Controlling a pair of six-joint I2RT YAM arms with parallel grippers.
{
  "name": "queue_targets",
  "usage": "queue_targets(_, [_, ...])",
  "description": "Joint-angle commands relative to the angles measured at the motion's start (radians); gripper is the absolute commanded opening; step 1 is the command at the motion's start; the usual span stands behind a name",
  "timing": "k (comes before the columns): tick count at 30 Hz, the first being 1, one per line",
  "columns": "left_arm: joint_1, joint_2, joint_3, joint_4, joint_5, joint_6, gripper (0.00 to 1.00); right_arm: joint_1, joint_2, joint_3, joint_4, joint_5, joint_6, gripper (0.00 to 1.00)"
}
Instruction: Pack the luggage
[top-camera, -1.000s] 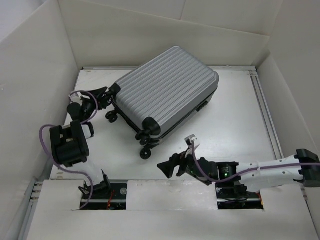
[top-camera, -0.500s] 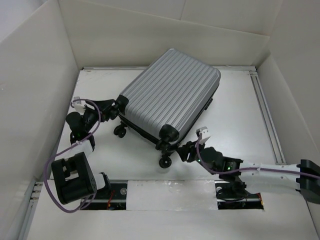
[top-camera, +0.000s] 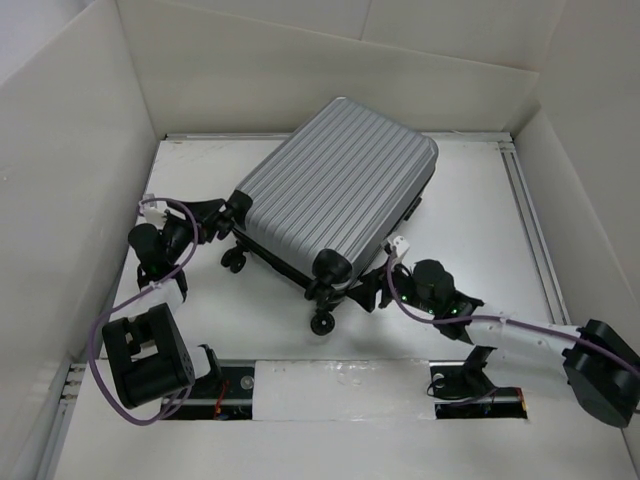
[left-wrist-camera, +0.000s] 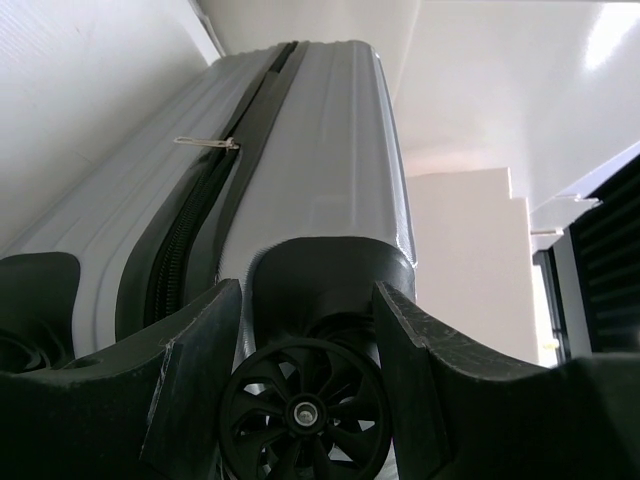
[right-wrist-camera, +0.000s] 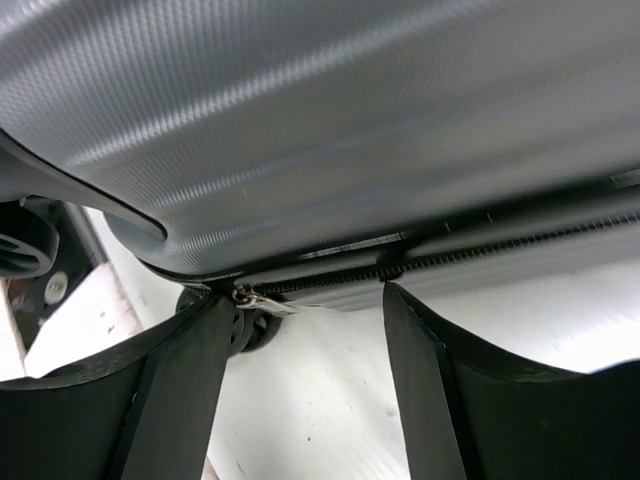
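**Left gripper** (left-wrist-camera: 305, 300) — your jaws stand spread, with one finger (left-wrist-camera: 190, 390) on either side of a black wheel (left-wrist-camera: 305, 412) at a corner of the suitcase. The wrist view does not show whether the pads touch the wheel. Above the wheel sits its black housing. Past that, the ribbed shell runs away from you with a dark zipper (left-wrist-camera: 185, 250) down its side, teeth closed. A small metal pull (left-wrist-camera: 208, 143) sticks out sideways farther along.

**Right gripper** (right-wrist-camera: 305, 298) — your jaws are spread here too, and nothing is pinched. A silver zip tab (right-wrist-camera: 262, 298) lies between the fingertips, closer to the left finger than to the right. From the tab the closed zip track (right-wrist-camera: 470, 255) runs off to the right under the grey shell. A second wheel (right-wrist-camera: 20, 240) shows at the left edge of that view.

**Suitcase** (top-camera: 335, 185) — silver-grey, ribbed and closed, lying on one broad side. It sits diagonally across the middle of the table (top-camera: 480, 220), with its wheeled end toward the near left and its other end close to the back wall. From overhead, your left gripper meets the left wheel corner. Your right gripper meets the near long side, just beside the nearest wheel corner.

**Surroundings** — white walls (top-camera: 80, 150) enclose the table. A purple cable (top-camera: 97, 345) loops along your left arm.
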Motion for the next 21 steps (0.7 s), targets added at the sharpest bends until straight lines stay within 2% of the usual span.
queue_targets(1, [-0.001, -0.085, 0.089, 0.133, 0.094, -0.013, 0.00, -0.016, 0.086, 0.056, 0.081, -0.158, -0.083, 0.67])
queue_targets(7, [-0.001, -0.076, 0.089, 0.133, 0.094, -0.013, 0.00, -0.016, 0.118, 0.065, 0.155, -0.218, -0.094, 0.67])
queue_targets(12, [-0.001, -0.076, 0.089, 0.124, 0.084, -0.004, 0.00, -0.025, 0.157, 0.065, 0.205, -0.273, -0.085, 0.58])
queue_targets(17, [-0.001, -0.087, 0.089, 0.104, 0.075, 0.014, 0.00, -0.016, 0.167, 0.042, 0.282, -0.312, -0.054, 0.56])
queue_targets(21, [-0.001, -0.087, 0.089, 0.104, 0.075, 0.014, 0.00, -0.007, 0.167, 0.031, 0.313, -0.302, -0.042, 0.44])
